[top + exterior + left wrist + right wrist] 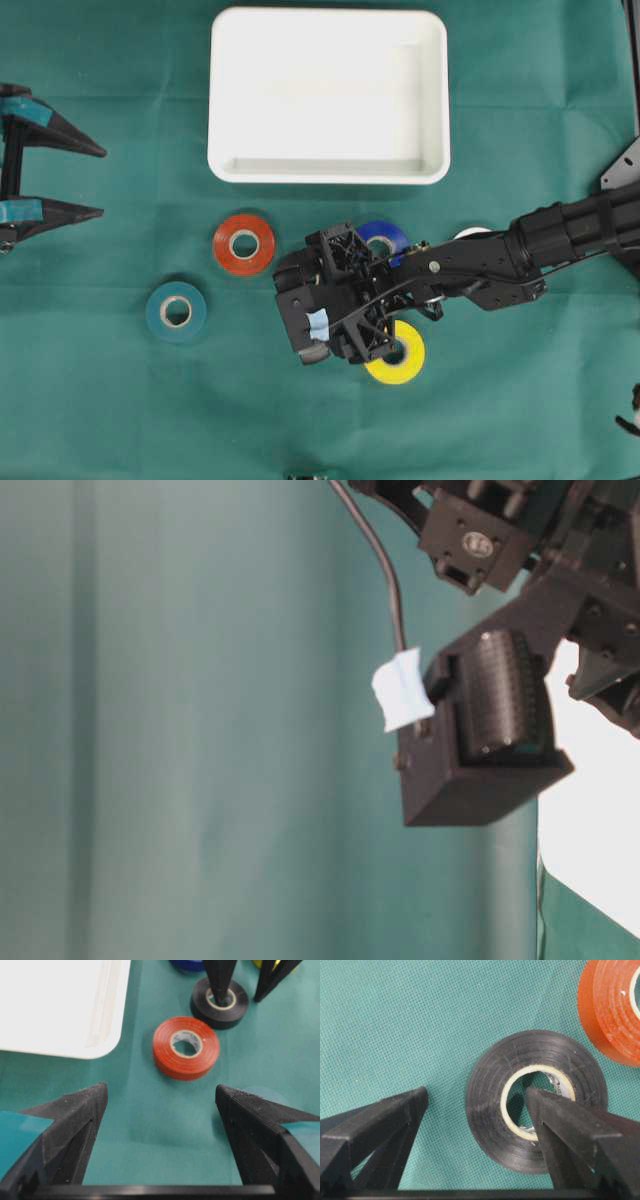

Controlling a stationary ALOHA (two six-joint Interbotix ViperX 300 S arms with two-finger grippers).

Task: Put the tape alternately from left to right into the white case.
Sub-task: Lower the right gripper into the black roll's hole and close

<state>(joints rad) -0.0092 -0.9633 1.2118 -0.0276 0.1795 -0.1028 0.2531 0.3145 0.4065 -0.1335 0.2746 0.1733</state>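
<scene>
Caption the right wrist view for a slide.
Open right gripper straddling the black tape roll, one finger in its core.

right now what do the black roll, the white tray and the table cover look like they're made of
Black roll: looks like vinyl tape, with a slight sheen, fine wound layers and a pale, card-like core.
White tray: probably moulded plastic, smooth and glossy with a rounded rim.
Table cover: green woven cloth, matt, with a visible weave.
</scene>
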